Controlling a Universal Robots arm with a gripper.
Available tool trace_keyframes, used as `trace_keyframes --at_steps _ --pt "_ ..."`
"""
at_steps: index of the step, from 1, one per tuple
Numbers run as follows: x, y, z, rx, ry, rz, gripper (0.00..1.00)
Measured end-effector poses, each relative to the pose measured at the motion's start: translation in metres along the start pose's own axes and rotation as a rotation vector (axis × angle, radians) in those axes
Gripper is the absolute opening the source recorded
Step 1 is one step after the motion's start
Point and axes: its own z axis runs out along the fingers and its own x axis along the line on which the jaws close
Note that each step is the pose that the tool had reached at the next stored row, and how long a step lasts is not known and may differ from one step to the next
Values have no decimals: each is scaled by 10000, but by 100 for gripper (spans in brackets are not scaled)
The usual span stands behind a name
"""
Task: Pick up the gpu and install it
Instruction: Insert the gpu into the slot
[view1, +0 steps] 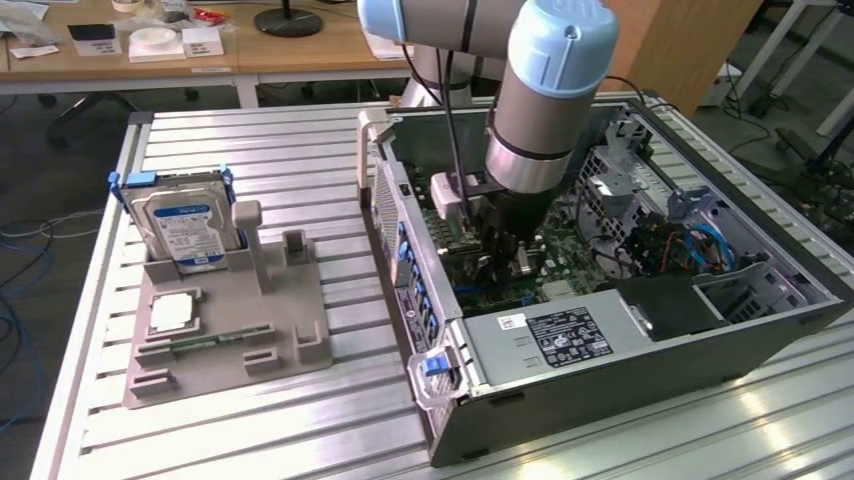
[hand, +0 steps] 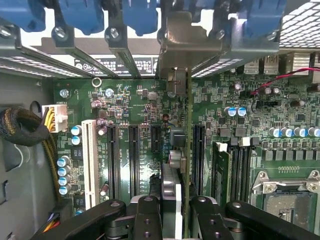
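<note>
The gpu (hand: 188, 125) appears edge-on in the wrist view, a thin dark-green card standing upright over the motherboard (hand: 125, 100). Its grey metal end bracket (hand: 187, 37) lies against the case's rear slot openings. My gripper (hand: 175, 217) is shut on the card, with one black finger (hand: 145, 215) on each side of it. The card runs parallel to the black expansion slots (hand: 134, 155), and I cannot tell whether it is seated. In the exterior view my gripper (view1: 501, 255) reaches down into the open computer case (view1: 641, 380), and the arm hides most of the card.
On the exterior view's left, a grey holder (view1: 267, 320) carries a silver hard drive (view1: 187, 225) and a square processor chip (view1: 174, 313). Inside the case are a power supply (view1: 567, 335), a braided cable bundle (hand: 20, 127), a white slot (hand: 90, 160) and a processor socket (hand: 290, 200).
</note>
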Motion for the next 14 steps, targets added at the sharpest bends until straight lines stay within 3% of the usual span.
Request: trace_keyframes --at_steps 14 --pt "-7 -24 -8 -1 1 1 28"
